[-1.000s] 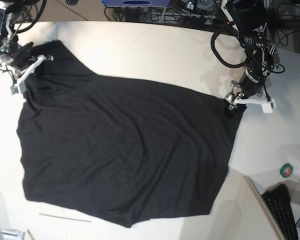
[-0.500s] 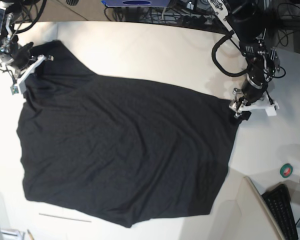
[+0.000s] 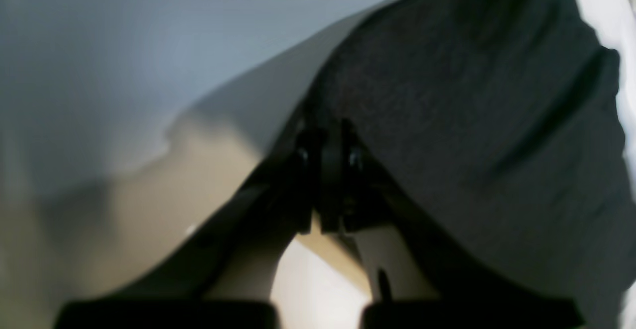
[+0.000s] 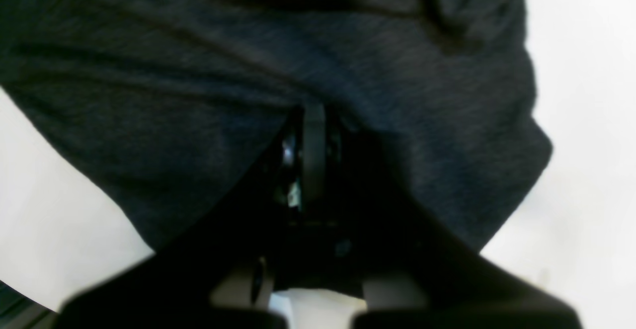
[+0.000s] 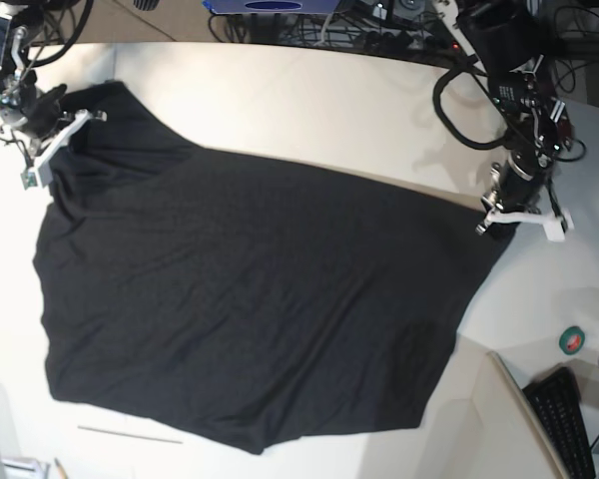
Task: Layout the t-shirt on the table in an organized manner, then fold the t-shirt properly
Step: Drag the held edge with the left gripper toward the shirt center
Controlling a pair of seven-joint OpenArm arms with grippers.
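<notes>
T-shirt [image 5: 250,299] lies spread dark-side-up across the off-white desk [image 5: 309,100], mostly flat but skewed; no print shows, and no fold has been made, so I judge the layout stage unfinished and all of the folding still ahead. Its far-left corner is bunched under the right end effector [image 5: 65,118], whose jaws are closed on the cloth, as the right wrist view shows with fabric pinched at the tips [image 4: 313,120]; its right-hand corner is drawn out to a point at the left end effector [image 5: 491,225], which is also clamped on the fabric, the wrist view showing the black cloth gathered at the closed tips [image 3: 330,140]. Compared with a second ago, the left end effector has gone from wide to shut on that corner and has moved outward and slightly down the desk, pulling the right edge further out; the right end effector and its corner have not shifted.
</notes>
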